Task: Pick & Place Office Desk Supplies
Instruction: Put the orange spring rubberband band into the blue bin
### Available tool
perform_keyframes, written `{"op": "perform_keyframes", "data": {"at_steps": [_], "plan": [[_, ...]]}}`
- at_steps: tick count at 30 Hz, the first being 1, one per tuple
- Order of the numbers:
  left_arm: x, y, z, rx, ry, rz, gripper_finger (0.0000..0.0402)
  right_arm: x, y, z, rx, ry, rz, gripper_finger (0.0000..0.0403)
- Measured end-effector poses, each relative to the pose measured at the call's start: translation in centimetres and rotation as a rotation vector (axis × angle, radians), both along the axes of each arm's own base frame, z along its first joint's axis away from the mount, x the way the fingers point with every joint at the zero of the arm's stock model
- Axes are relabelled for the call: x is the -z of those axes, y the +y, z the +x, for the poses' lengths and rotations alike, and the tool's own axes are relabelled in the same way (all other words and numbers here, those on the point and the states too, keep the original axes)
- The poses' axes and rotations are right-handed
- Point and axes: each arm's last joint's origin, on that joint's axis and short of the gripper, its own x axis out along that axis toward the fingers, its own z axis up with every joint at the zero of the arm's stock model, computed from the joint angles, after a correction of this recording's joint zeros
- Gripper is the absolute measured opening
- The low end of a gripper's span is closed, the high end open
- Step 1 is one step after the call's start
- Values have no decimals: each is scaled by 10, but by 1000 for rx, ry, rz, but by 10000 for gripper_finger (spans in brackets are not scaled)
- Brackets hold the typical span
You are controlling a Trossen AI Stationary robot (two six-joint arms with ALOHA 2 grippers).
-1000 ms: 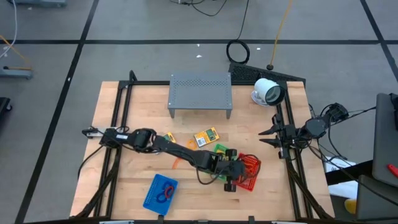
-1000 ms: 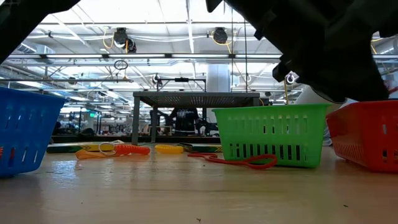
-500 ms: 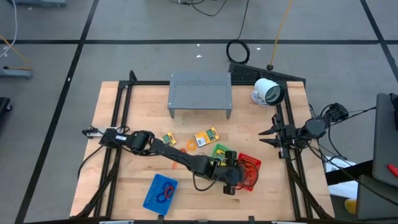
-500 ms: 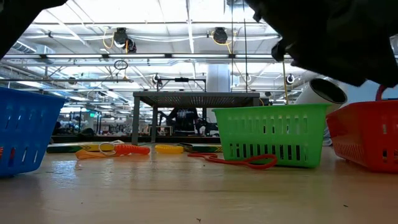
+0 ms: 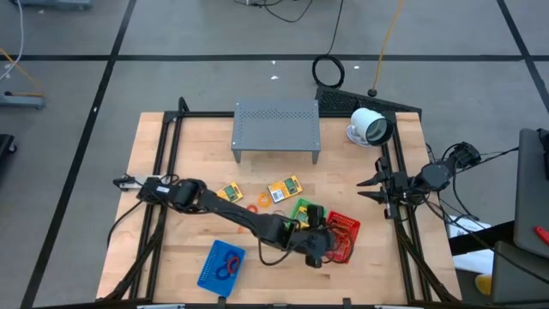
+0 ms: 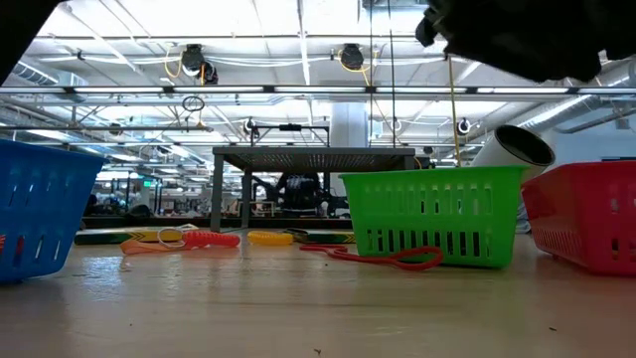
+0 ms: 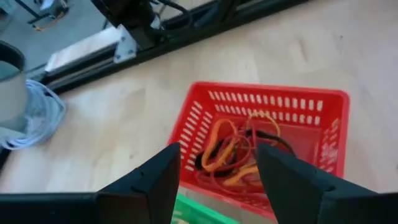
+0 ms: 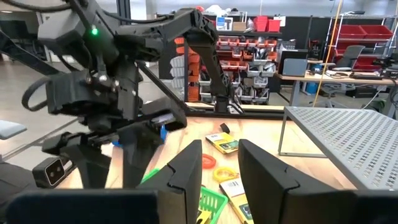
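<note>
The left gripper (image 5: 324, 247) hangs over the red basket (image 5: 346, 233) toward the desk's front edge, right of centre, and its fingers (image 7: 155, 177) stand apart with nothing between them. Straight past those fingers, the left wrist view looks down into the red basket (image 7: 261, 102), where a tangle of orange and red rubber bands (image 7: 233, 152) lies on the bottom. Beside the red basket, on its left and touching or nearly so, sits the green basket (image 5: 305, 209). In the low view the green basket (image 6: 437, 214) stands with a red rubber band (image 6: 383, 259) lying on the desk (image 6: 298, 308) just in front of it.

Nearer the middle of the desk, two yellow packets (image 5: 284, 190) with green labels lie flat, the smaller one (image 5: 230, 192) off to the left, and an orange ring (image 5: 262, 202) rests between them. The blue basket (image 5: 221, 264) sits near the front edge, left of centre, with a red band and a blue one inside it.

The grey metal shelf (image 5: 276, 129) stands at the back edge, the white round device (image 5: 370, 126) at the back right corner. The right gripper (image 5: 371, 189) waits out at the right edge, its fingers (image 8: 186, 165) a little apart and empty.
</note>
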Motion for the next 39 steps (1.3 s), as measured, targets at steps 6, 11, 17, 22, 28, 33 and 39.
{"op": "perform_keyframes", "data": {"at_steps": [6,11,17,22,28,33,39], "plan": [[-12,-2,-7,-9,1,29,218,0,0,0,0,0,0,94],[-30,0,-24,-12,85,39,219,0,0,0,0,0,0,95],[-44,7,-52,-95,241,-10,218,0,0,0,0,0,0,95],[-57,15,-74,-193,343,-68,218,0,0,0,0,0,0,94],[-61,27,-96,-366,457,-81,219,0,0,0,0,0,1,96],[-64,48,-116,-514,497,-93,218,0,0,0,0,0,0,94],[-51,77,-147,-590,517,-218,218,0,0,0,0,1,0,95]]}}
